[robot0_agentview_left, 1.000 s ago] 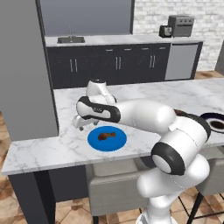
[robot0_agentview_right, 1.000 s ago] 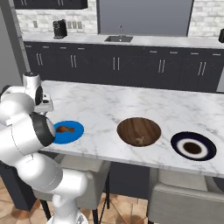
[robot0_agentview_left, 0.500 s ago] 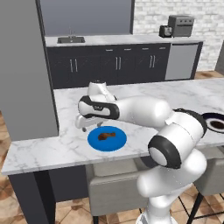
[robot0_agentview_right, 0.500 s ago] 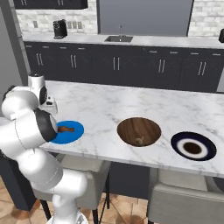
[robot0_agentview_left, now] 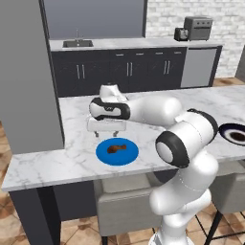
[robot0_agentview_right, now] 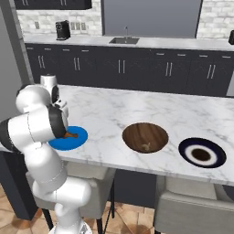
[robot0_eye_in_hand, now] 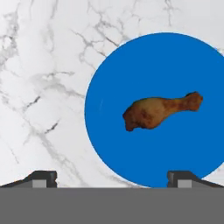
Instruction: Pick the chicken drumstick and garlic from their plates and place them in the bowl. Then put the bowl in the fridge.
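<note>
While fingers (robot0_eye_in_hand: pixel 112 177) spread above, chicken drumstick (robot0_eye_in_hand: pixel 158 111) lies lengthwise across blue plate (robot0_eye_in_hand: pixel 131 70), thin end seemingly rightward

White-grey marble island counter (robot0_agentview_right: pixel 151 107); directly on it, near the front edge, a bright blue plate (robot0_agentview_left: pixel 117 152) at one end; a brown wooden bowl (robot0_agentview_right: pixel 145 137) midway; a navy plate (robot0_agentview_right: pixel 202 152) with pale ring beyond.

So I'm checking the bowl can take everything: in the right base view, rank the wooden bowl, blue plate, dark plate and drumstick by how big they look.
1. Wooden bowl and dark plate: look about alike, not ranked.
2. Blue plate: looks smaller, but the arm hides part of it, so unsure.
3. Drumstick: smallest by far, partly hidden.
</note>
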